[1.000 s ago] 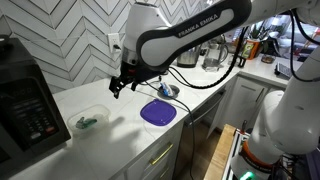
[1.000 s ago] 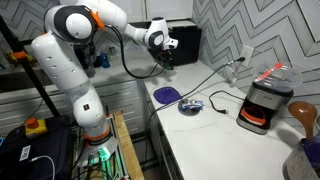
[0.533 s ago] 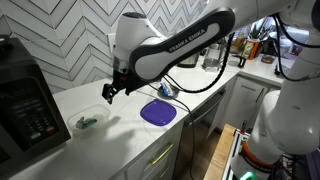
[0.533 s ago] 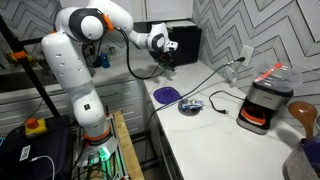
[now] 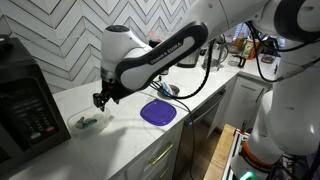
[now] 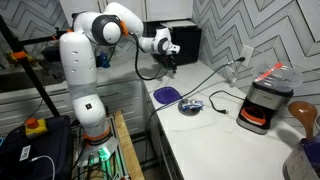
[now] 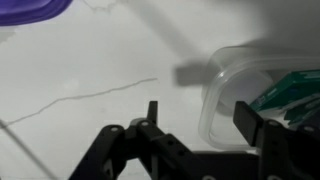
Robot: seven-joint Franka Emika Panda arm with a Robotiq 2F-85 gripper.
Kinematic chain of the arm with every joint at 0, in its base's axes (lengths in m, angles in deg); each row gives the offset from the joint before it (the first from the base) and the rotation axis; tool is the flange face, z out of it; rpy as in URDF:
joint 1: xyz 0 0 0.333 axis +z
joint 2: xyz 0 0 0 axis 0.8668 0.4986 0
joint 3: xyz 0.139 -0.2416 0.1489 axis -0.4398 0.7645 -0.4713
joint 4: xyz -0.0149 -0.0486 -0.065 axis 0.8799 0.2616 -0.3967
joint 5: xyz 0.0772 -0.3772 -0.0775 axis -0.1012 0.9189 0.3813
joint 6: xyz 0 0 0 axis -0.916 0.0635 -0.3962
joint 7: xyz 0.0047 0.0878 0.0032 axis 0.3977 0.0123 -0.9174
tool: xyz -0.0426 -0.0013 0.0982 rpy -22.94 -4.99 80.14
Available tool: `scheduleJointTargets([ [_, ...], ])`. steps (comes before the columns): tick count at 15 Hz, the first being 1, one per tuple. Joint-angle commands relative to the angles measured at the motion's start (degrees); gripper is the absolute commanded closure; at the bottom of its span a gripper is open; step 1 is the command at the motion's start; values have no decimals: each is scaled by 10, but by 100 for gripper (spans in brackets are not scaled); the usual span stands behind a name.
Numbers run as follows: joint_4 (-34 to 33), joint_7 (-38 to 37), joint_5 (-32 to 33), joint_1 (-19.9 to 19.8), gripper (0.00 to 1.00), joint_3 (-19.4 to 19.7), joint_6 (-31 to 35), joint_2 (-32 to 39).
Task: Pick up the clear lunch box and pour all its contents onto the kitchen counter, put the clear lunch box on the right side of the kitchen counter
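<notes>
The clear lunch box (image 5: 88, 122) sits on the white kitchen counter (image 5: 120, 135) near the black microwave, with dark-green bits (image 5: 87, 123) inside. In the wrist view the tub (image 7: 240, 85) lies at the right with green contents (image 7: 290, 95) showing. My gripper (image 5: 100, 99) hangs open and empty above the counter, a little to the purple lid side of the tub. In the wrist view my open fingers (image 7: 200, 120) span the tub's near edge. In an exterior view my gripper (image 6: 170, 60) is in front of the microwave; the tub is hidden there.
A square purple lid (image 5: 158, 112) lies on the counter; it also shows in an exterior view (image 6: 166, 94). A black microwave (image 5: 25, 100) stands at the counter's end. A small grey dish (image 6: 192, 105), cables and a red-topped appliance (image 6: 263, 100) lie further along.
My arm has swung along the counter away from the purple lid toward the tub and microwave, and the gripper has come lower. The gripper has stayed open.
</notes>
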State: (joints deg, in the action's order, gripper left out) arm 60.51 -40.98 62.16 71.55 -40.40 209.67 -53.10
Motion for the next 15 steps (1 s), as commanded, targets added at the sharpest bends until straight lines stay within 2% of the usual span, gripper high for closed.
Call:
scheduleJointTargets([
  [1, -34, -11, 10, 28, 54, 25, -13, 42],
  [7, -45, 4, -16, 37, 99, 45, -11, 49],
  [11, -27, 54, -91, 19, 98, 33, 2, 19],
  [13, 16, 98, -154, 1, 99, 32, 13, -34],
  [15, 57, 112, -184, -12, 99, 45, 5, -89],
])
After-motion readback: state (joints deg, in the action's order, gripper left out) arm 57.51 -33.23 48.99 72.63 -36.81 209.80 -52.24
